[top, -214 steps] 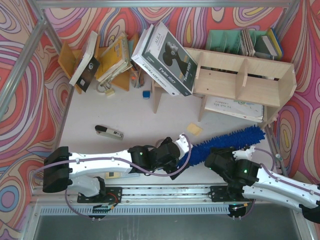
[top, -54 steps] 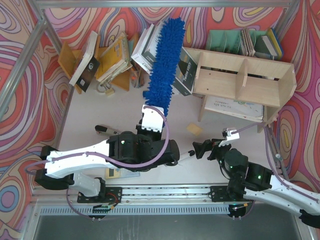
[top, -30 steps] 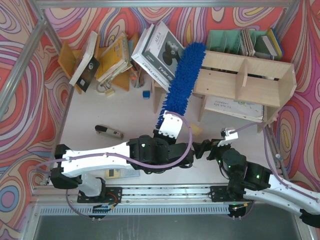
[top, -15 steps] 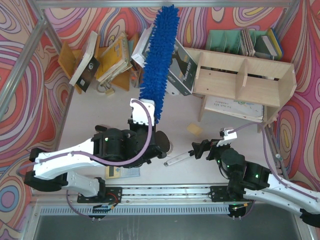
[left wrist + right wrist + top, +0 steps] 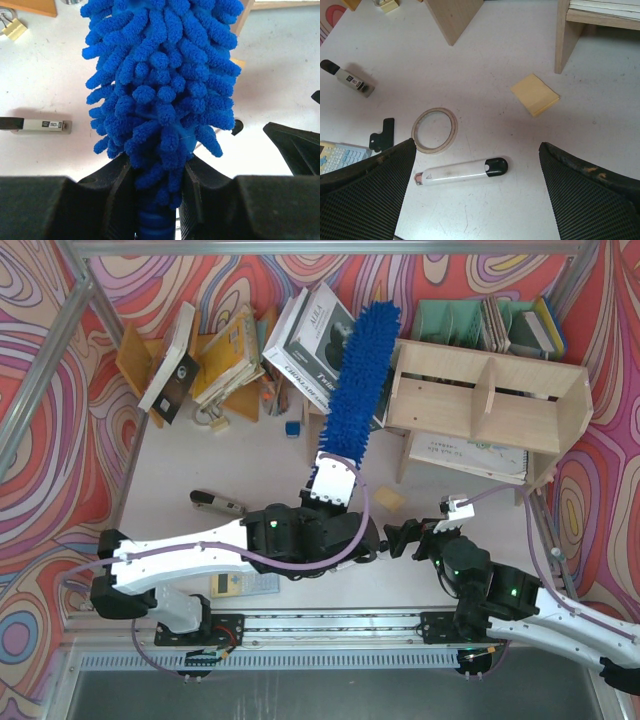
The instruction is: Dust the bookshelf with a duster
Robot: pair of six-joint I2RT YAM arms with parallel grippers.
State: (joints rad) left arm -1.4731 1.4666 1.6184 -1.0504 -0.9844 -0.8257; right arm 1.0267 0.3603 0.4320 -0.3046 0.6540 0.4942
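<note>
Duster [image 5: 362, 370] clamped by its handle in left hand [image 5: 334, 462], fluffy head up beside left end of bookshelf [image 5: 480, 390], right hand [image 5: 405, 536] spread wide, idle: lower gently, sweep along top tier, avoid leaning book [image 5: 320, 340].

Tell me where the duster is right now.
In the top view the duster stands centre, its handle clamped in the left tool, its fluffy head reaching past the left end of the bookshelf and across a leaning black-and-white book.

Leaning book [image 5: 312, 338] tight by bookshelf [image 5: 445, 410] L end; top open
</note>
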